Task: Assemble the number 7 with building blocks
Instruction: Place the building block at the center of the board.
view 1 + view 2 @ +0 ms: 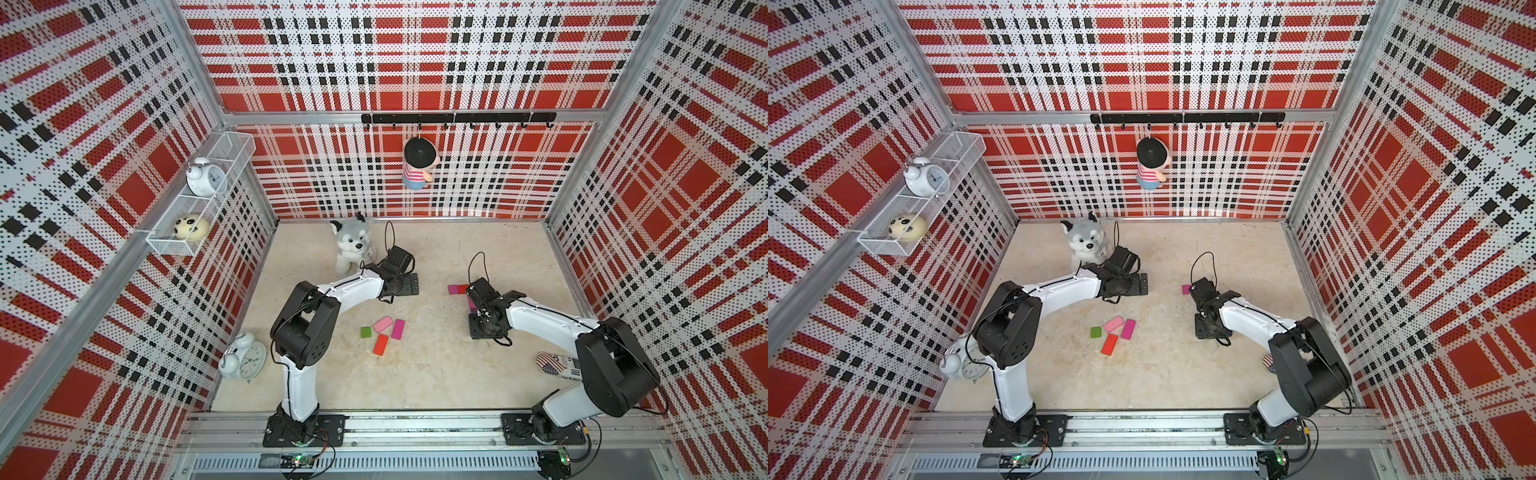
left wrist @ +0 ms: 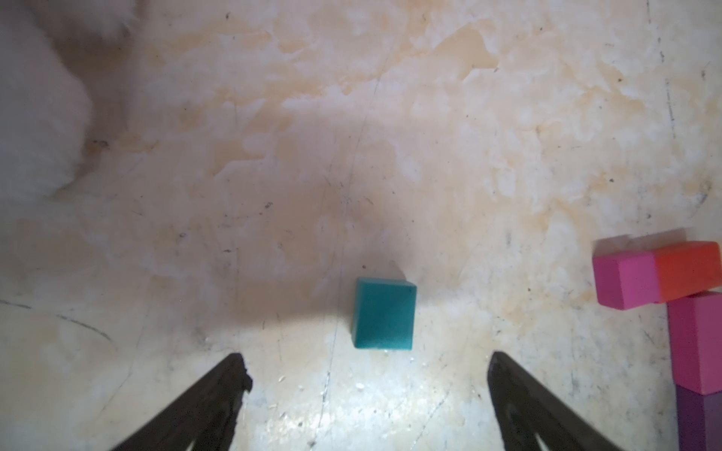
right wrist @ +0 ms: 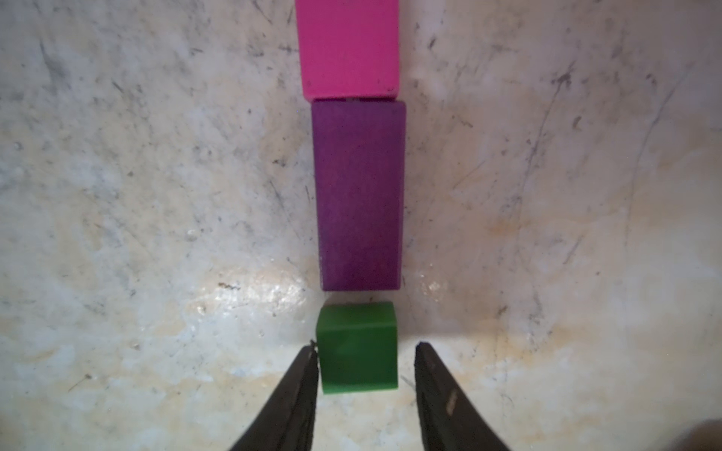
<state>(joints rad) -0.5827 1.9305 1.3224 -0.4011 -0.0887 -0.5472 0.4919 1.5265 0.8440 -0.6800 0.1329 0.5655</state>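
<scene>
Judging from the layout, the number 7, right of the bench's middle, is half built. The green square, just off the stem's end, is straddled but unclamped by the right gripper. The teal square lies before the spread left gripper. Four blocks remain mid-bench.

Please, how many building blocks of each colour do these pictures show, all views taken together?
Magenta blocks: 3
Pale pink rectangular block: 1
Red-orange blocks: 2
Purple rectangular block: 1
Green square blocks: 2
Teal square block: 1
Total: 10
</scene>
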